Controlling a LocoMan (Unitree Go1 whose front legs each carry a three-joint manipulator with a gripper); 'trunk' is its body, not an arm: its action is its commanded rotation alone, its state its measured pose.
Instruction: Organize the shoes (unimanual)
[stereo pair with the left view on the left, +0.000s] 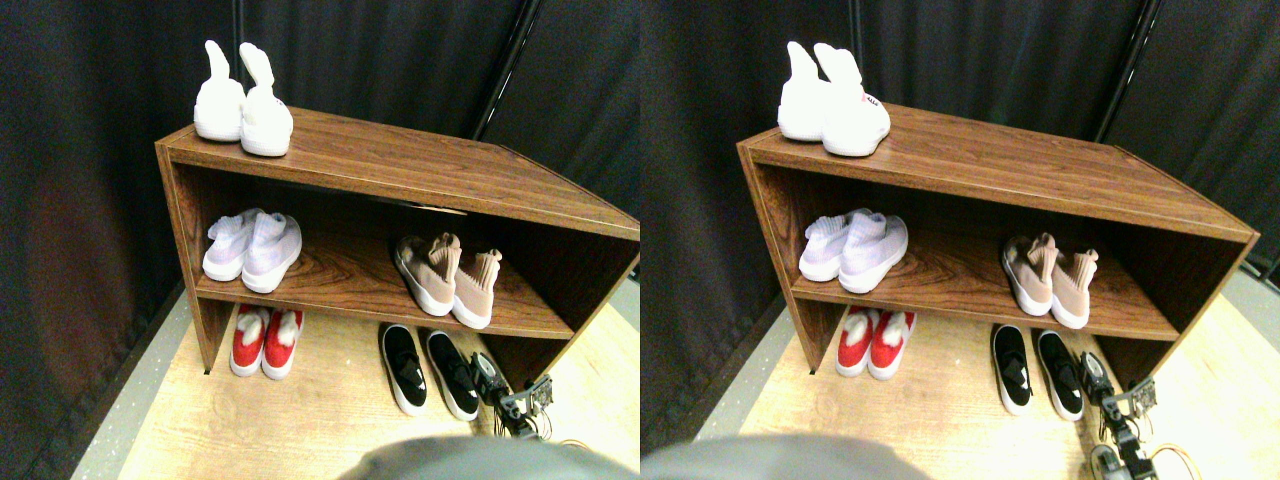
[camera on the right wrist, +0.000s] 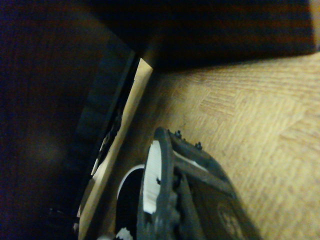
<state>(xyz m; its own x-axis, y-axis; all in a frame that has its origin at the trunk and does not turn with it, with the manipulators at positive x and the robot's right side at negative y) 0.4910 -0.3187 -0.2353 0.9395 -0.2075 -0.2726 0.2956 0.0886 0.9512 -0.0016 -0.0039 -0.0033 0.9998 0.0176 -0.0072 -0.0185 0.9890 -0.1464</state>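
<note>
Black slip-on shoes with white rubber soles (stereo pair with the left view on the left: 430, 370), one pair, standing side by side on the pale wood-grain floor (stereo pair with the left view on the left: 300, 420) under the lower board of the brown wood-veneer shoe rack (stereo pair with the left view on the left: 400, 160), toes toward the camera. Handling, by judgement: light, soft fabric upper that will buckle under a pinch, stiffer sole with some grip; the best hold is likely the collar or heel rim, or across the sole edge, not the smooth toe. Position relative to tool: the right manipulator's dark two-jaw gripper (stereo pair with the left view on the left: 512, 400) sits low on the floor just beside the right-hand shoe of this pair, at its outer side and close to the rack's right end panel; contact cannot be confirmed. Gripper state: whether its jaws are parted or closed cannot be told, and nothing is plainly held. Wrist view: dark jaw frame, floor, a white sole edge (camera on the right wrist: 152, 175) close against it. Other stock, apparently in order: dusty-pink knit sock-shoes (stereo pair with the left view on the left: 450, 280) and pale-lavender knit pair (stereo pair with the left view on the left: 252, 250) on the middle shelf, white pair (stereo pair with the left view on the left: 243, 105) on top, red pair (stereo pair with the left view on the left: 265, 340) on the floor.
</note>
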